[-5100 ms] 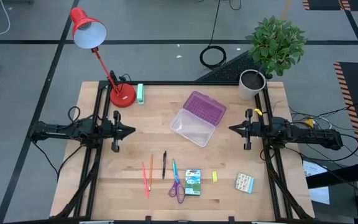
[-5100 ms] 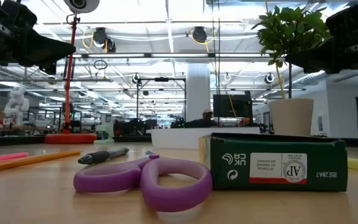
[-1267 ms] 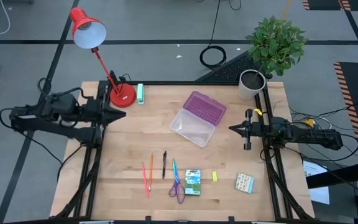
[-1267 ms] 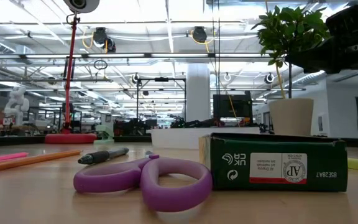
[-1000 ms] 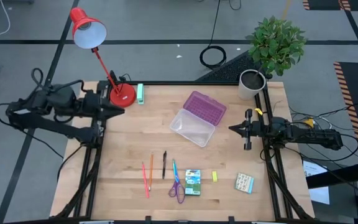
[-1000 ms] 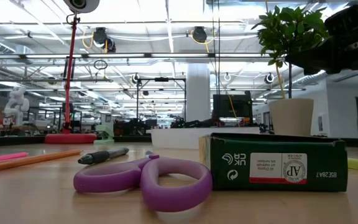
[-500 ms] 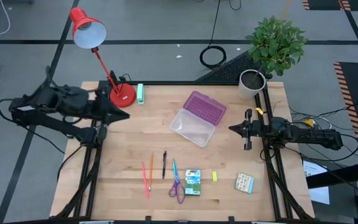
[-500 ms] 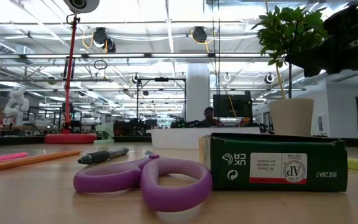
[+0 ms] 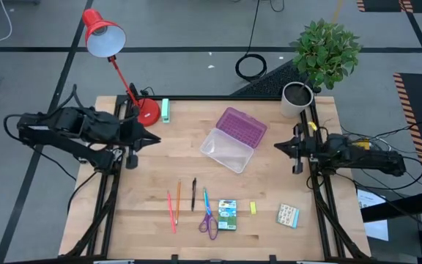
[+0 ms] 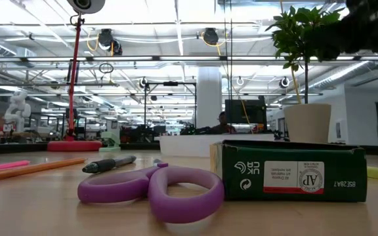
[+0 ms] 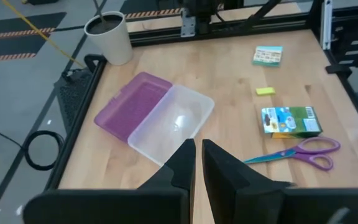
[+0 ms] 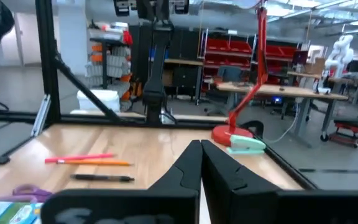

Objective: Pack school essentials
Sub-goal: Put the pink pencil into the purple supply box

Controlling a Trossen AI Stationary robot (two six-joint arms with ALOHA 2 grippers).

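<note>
Low on the bench [image 9: 152,169], well below both pincers, lie two pencils, one pen, one purple scissors [image 9: 209,221], one crayon box [image 9: 228,214], one yellow eraser [image 9: 253,208] and one patterned pack [image 9: 288,215]. Left pincer [image 9: 154,139] and right pincer [image 9: 278,147] hang mid-frame, each pressed together, holding nothing.

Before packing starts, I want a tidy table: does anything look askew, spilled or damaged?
Nothing spilled or damaged. The clear case lies open and skewed, purple lid flipped back. The pencils, scissors and crayon box lie loosely in a row.
</note>
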